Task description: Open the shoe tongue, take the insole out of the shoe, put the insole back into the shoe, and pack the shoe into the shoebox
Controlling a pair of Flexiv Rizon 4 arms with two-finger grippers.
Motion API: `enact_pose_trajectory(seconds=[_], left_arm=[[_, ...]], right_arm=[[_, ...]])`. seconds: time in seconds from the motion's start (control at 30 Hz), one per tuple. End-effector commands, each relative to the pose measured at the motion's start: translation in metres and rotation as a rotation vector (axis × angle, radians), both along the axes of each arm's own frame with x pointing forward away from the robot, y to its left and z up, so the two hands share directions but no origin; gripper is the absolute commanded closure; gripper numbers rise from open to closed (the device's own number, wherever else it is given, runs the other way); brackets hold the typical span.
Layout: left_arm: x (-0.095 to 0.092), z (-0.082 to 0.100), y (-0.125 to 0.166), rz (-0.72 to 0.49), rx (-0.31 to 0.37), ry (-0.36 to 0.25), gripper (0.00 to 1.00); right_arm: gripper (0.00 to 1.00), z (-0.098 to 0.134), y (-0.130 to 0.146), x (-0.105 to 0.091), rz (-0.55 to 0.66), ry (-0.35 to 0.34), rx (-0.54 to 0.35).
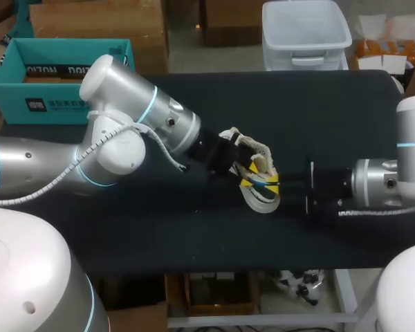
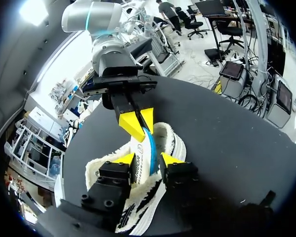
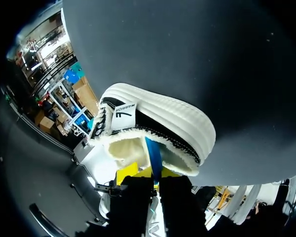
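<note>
Head view overhead from behind, wrist views close-in — facing each other, sharing the shoe (image 3: 153, 123)

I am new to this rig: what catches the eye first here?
A white shoe lies at the middle of the black table, with the left gripper and the right gripper at it from opposite sides. The right gripper pinches the blue insole at the shoe's opening.

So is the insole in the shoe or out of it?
Partly out: the blue insole sticks out of the shoe at its opening, pinched in the right hand; the rest is inside.
</note>
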State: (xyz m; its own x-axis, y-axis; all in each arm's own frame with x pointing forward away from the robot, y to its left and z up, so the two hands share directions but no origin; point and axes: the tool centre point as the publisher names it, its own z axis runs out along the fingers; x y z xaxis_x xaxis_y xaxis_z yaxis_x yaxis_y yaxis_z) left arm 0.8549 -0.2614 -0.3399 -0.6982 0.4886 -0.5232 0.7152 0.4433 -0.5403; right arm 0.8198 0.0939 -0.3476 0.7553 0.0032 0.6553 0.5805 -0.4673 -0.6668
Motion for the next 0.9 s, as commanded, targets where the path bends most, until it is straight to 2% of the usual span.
enact_pose_trajectory(seconds=[0.03, 0.4, 0.57, 0.6, 0.7, 0.73, 0.77, 0.8, 0.83, 0.9], left_arm=[[-0.004, 0.016, 0.016, -0.014, -0.016, 0.012, 0.0], [-0.002, 0.035, 0.035, 0.003, 0.031, 0.114, 0.0], [-0.004, 0.045, 0.043, 0.065, 0.089, 0.163, 0.0], [-0.005, 0.05, 0.046, 0.077, 0.1, 0.189, 0.0], [-0.007, 0.06, 0.052, 0.105, 0.121, 0.217, 0.0], [-0.007, 0.064, 0.054, 0.123, 0.126, 0.232, 0.0], [-0.007, 0.067, 0.057, 0.129, 0.128, 0.229, 0.0], [-0.008, 0.07, 0.059, 0.135, 0.125, 0.229, 0.0], [-0.008, 0.072, 0.061, 0.148, 0.125, 0.236, 0.0], [-0.009, 0.076, 0.066, 0.16, 0.124, 0.233, 0.0]], right_arm=[[1.0, -0.004, 0.002, 0.008, 0.008, 0.016, -0.017], [1.0, -0.014, 0.001, 0.007, 0.006, 0.03, -0.092], [1.0, -0.014, 0.003, 0.004, 0.018, 0.026, -0.145], [1.0, -0.014, 0.003, 0.004, 0.023, 0.037, -0.158], [1.0, -0.016, 0.004, 0.001, 0.014, 0.061, -0.197], [0.98, -0.017, 0.004, 0.0, 0.016, 0.069, -0.211], [0.87, -0.018, 0.004, -0.001, 0.017, 0.075, -0.222], [0.69, -0.018, 0.004, -0.002, 0.02, 0.083, -0.227], [0.64, -0.018, 0.004, -0.003, 0.021, 0.086, -0.235], [0.63, -0.016, 0.003, -0.006, 0.018, 0.092, -0.248]])
